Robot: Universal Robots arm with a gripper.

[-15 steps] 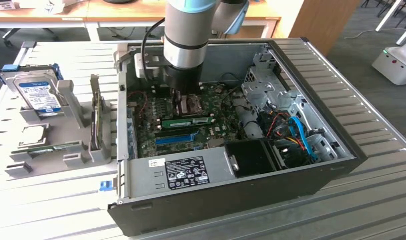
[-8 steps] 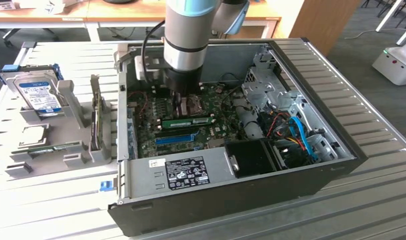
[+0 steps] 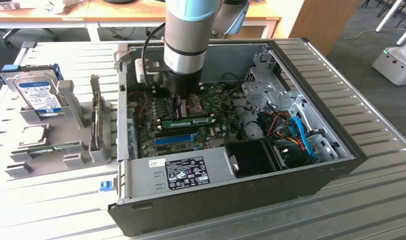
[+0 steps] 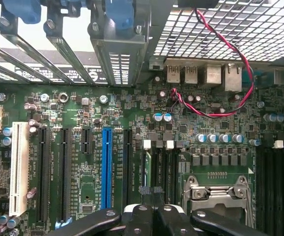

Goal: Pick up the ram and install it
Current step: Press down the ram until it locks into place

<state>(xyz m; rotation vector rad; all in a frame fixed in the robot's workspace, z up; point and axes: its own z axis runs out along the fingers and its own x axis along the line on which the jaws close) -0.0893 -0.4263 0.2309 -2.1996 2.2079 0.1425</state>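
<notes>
Install step in hand: jaws (image 3: pixel 183 102) closed together, holding nothing, down inside case (image 3: pixel 336 165) just over ram (image 3: pixel 188 121), already lying in its slot on motherboard (image 4: pixel 132 123). Probably pressing ram home; needs straight, even downward push.

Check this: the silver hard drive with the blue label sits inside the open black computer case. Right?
No. In the exterior view the silver hard drive with the blue label stands in the grey plastic rack outside the open black computer case.
</notes>
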